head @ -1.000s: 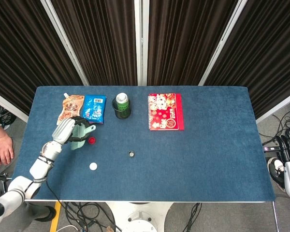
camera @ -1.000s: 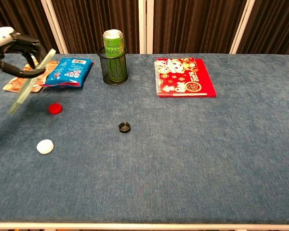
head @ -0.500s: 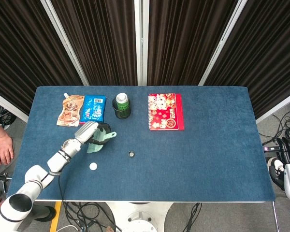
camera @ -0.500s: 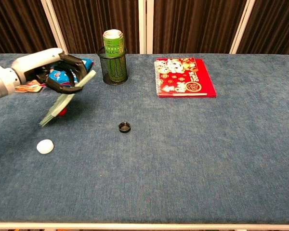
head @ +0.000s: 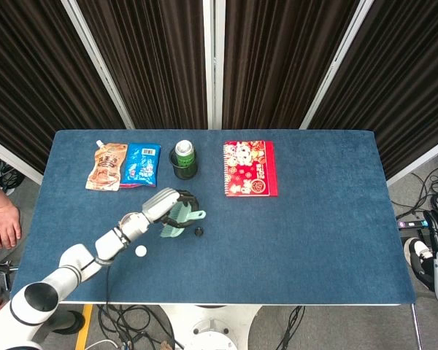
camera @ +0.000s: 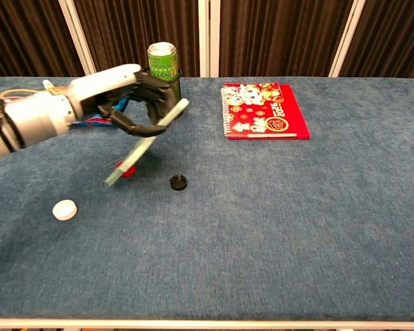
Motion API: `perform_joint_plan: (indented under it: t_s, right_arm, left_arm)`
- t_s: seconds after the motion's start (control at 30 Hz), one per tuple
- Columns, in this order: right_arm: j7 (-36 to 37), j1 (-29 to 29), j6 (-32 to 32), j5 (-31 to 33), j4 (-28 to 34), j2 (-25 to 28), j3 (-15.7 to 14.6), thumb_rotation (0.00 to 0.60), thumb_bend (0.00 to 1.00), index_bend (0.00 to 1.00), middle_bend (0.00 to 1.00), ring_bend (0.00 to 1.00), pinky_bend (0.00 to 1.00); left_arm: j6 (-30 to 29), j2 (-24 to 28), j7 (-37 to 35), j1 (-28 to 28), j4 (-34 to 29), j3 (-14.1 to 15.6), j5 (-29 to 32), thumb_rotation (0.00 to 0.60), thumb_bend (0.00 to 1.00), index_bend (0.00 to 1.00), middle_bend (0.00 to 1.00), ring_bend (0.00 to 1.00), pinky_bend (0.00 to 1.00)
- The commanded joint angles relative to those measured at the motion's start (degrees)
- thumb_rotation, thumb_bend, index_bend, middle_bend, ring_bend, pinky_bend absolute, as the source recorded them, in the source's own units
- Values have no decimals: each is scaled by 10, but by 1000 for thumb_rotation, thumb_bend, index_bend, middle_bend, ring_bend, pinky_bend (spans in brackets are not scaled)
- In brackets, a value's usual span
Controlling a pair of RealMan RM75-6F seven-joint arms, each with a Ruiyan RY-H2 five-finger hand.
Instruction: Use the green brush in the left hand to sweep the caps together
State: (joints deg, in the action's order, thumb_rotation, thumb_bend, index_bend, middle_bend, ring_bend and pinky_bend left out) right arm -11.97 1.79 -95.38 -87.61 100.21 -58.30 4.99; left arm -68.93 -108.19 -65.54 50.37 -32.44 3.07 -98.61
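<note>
My left hand (head: 166, 203) (camera: 124, 96) grips the green brush (head: 178, 219) (camera: 146, 141), which slants down with its bristles at the table. The red cap (camera: 127, 171) lies right at the bristle tips, partly hidden by them; the head view hides it under the brush. A black cap (head: 198, 231) (camera: 178, 183) sits a short way right of the brush. Off to the lower left lies a white cap (head: 141, 251) (camera: 65, 209). My right hand (head: 426, 257) hangs off the table's right edge, its fingers unclear.
A green can in a black mesh cup (head: 184, 159) (camera: 164, 79) stands just behind my left hand. A red notebook (head: 250, 168) (camera: 265, 110) lies at the back centre. A blue packet (head: 142, 163) and an orange pouch (head: 106, 165) lie at the back left.
My left hand has swung right across the table with the brush. The red cap has moved right with the bristles, closer to the black cap. White and black caps stayed put.
</note>
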Motion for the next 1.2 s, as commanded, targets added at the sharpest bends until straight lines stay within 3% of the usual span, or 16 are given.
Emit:
perform_joint_plan:
  t_s: [0.03, 0.27, 0.43, 0.53, 0.8, 1.2]
  right_arm:
    - [7, 3, -2, 0, -5, 0, -1, 600, 255, 0, 87, 0, 0]
    - [25, 4, -2, 2, -18, 0, 2, 600, 255, 0, 87, 0, 0]
    - [34, -5, 11, 3, -25, 2, 5, 600, 256, 0, 87, 0, 0]
    - [38, -11, 21, 2, -30, -1, 6, 600, 256, 0, 87, 0, 0]
    - [39, -15, 29, 5, -35, -7, 6, 600, 256, 0, 87, 0, 0]
    - [38, -11, 48, 10, -28, -1, -9, 600, 257, 0, 89, 0, 0]
  left_arm:
    - [20, 7, 24, 19, -50, -9, 8, 600, 448, 548, 583, 429, 459]
    - [40, 34, 99, 31, -134, -37, 35, 600, 452, 546, 585, 430, 470]
    - [40, 76, 155, 7, -179, -47, 65, 600, 453, 545, 586, 430, 471]
    - [47, 78, 173, -14, -175, -44, 83, 600, 454, 545, 586, 430, 469]
    - [59, 21, 167, -41, -97, -29, 89, 600, 453, 546, 588, 430, 467]
    - [56, -32, 157, -5, -93, -49, 72, 600, 454, 549, 590, 430, 467]
